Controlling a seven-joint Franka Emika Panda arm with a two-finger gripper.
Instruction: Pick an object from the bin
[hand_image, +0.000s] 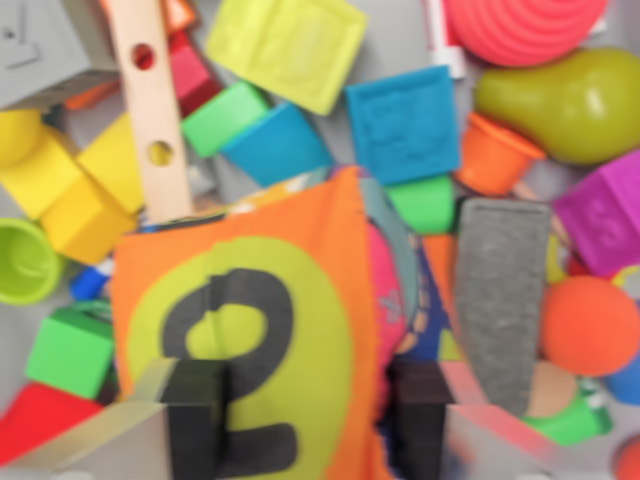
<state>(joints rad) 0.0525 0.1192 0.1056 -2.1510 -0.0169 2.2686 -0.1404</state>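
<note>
Between gripper (308, 420) fingers, upright orange cube (250, 330).

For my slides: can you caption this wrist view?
Gripper straddling an orange fabric block amid jumbled toys in the bin.

Whole view blurred; red ribbed ball (523, 28) cut off by top edge.

Fabric cube (250, 340): orange face, yellow-green disc, black numeral 2. Adjoining face pink with multicoloured print, blurred. Wooden bar (150, 110): pale tan, 2 holes showing red and yellow. Foam blocks: yellow (285, 45), blue (405, 125), magenta (605, 210), green (70, 350). Pear (570, 105): olive green. Ribbed ball (525, 25): coral red. Small cup (495, 155): orange. Wedge (500, 300): grey. End effector (305, 420) fingers (195, 420): black.
</note>
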